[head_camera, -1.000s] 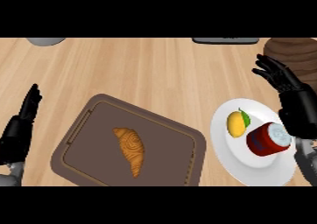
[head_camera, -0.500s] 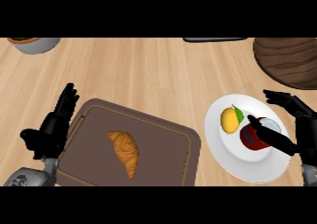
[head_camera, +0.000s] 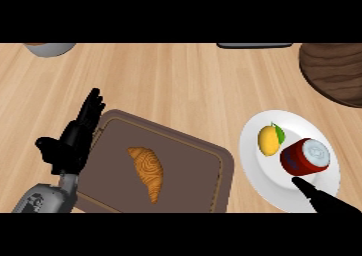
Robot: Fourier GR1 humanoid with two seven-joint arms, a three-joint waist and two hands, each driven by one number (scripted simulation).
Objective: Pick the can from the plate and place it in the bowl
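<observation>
A red can (head_camera: pixel 305 157) with a silver top stands upright on the white plate (head_camera: pixel 276 184) at the right, next to a yellow fruit (head_camera: pixel 267 140). The dark wooden bowl (head_camera: pixel 339 70) stands at the far right, beyond the plate. Little of my right hand (head_camera: pixel 322 199) shows at the lower right. Its thumb points at the can's near side without touching, and one fingertip shows at the right edge. Nothing is held in it. At the left, my left hand (head_camera: pixel 72 137) is open, fingers straight, over the left rim of the tray.
A brown tray (head_camera: pixel 188 167) holding a croissant (head_camera: pixel 147 172) fills the near middle. A grey bowl (head_camera: pixel 47 48) sits at the far left and a dark flat object (head_camera: pixel 254 45) at the far edge. Bare wooden counter lies between tray and wooden bowl.
My right hand has slid down and to the right, mostly leaving the view, and uncovered the can. My left hand has shifted right and farther over the tray's rim.
</observation>
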